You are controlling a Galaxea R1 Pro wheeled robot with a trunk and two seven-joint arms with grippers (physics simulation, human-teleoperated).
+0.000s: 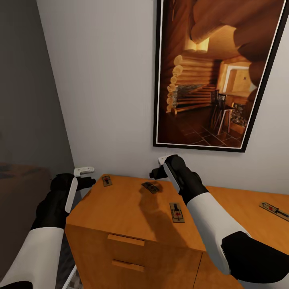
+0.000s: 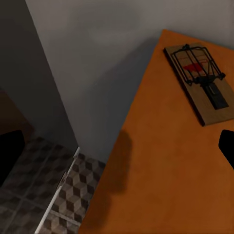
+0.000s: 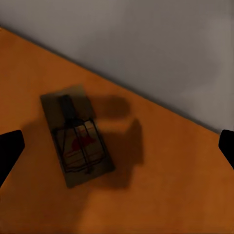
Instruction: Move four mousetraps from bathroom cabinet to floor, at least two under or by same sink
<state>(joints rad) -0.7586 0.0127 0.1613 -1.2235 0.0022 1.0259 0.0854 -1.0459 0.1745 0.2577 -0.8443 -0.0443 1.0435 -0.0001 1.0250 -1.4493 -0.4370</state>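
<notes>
While four mousetraps (image 1: 151, 187) lie on the cabinet (image 1: 120, 208), the right hand (image 3: 117, 146) hovers spread above one; left hand's (image 1: 85, 176) state unclear.

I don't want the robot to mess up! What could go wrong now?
The tiny tan wooden mousetrap under the open right gripper lies flat, so the gripper might slip off it or push it along the orange-brown wooden cabinet top. Another mousetrap sits near the cabinet's left edge beside the left gripper; a bump could knock it off.
</notes>
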